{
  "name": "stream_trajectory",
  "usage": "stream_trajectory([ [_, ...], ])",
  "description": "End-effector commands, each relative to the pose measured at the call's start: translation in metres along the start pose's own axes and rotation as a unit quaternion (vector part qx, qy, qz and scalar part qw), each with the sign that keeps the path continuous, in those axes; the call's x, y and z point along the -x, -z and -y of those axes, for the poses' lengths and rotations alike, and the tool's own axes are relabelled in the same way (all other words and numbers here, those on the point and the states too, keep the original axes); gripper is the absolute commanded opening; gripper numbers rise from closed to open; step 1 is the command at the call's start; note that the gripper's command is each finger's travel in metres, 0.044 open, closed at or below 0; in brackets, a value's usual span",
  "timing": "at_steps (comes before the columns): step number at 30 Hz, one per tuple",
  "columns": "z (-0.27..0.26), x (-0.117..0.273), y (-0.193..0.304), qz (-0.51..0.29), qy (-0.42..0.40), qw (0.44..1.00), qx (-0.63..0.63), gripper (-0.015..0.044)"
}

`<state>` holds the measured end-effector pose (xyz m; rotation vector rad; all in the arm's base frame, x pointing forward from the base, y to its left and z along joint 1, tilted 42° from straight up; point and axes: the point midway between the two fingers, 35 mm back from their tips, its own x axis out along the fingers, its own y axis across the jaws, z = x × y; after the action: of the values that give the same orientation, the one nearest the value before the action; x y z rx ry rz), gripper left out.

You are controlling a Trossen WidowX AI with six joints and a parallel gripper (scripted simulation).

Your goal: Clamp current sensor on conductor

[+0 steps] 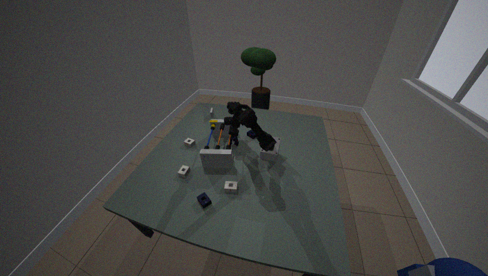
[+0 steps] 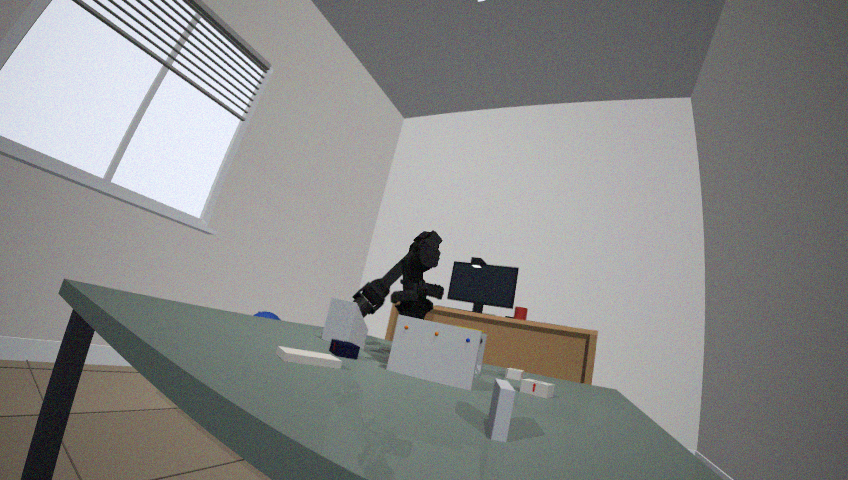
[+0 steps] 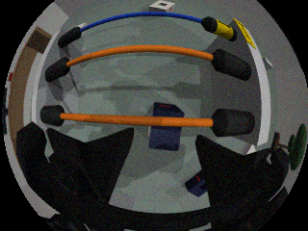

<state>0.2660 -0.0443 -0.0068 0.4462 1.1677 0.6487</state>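
Note:
Three conductors run side by side from a white panel (image 1: 216, 160) (image 2: 434, 356). The blue conductor (image 3: 140, 17) (image 1: 209, 137) ends in a yellow sleeve (image 3: 222, 30) (image 1: 213, 125) by the yellow LOAD label (image 3: 243, 33). Two orange conductors (image 3: 140, 50) (image 3: 137, 119) lie nearer to me. A dark blue sensor block (image 3: 166, 126) with a red mark stands on the table under the nearest orange conductor. My gripper (image 3: 166, 137) (image 1: 233, 140) is partly open and empty. It hangs over that conductor with a finger on each side of the block, not touching it.
A second dark blue block (image 3: 197, 185) (image 1: 251, 134) (image 2: 343, 347) lies near the arm's base (image 1: 270, 152). White blocks (image 1: 189, 141) (image 1: 183, 171) (image 1: 231, 186) and another dark blue block (image 1: 204, 199) are scattered on the table. An upright white block (image 2: 501, 410) and a flat slab (image 2: 309, 356) show in the exterior view.

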Motion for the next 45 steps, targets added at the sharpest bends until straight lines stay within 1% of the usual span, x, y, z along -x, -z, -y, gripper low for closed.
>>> stream_trajectory([
  [1,-0.001,-0.009,0.001,0.000,-0.004,1.000,-0.004,0.0323],
  [13,-0.003,-0.028,0.002,0.001,-0.006,1.000,-0.003,0.0323],
  [18,-0.003,-0.031,0.002,0.001,-0.006,1.000,-0.003,0.0323],
  [23,-0.002,-0.026,0.002,0.001,-0.002,1.000,-0.002,0.0192],
  [36,-0.002,-0.026,0.002,0.001,-0.002,1.000,-0.002,0.0105],
  [40,-0.003,-0.025,0.000,0.001,-0.006,1.000,-0.003,0.0000],
  [45,-0.003,-0.025,0.001,0.001,-0.006,1.000,-0.003,0.0000],
])
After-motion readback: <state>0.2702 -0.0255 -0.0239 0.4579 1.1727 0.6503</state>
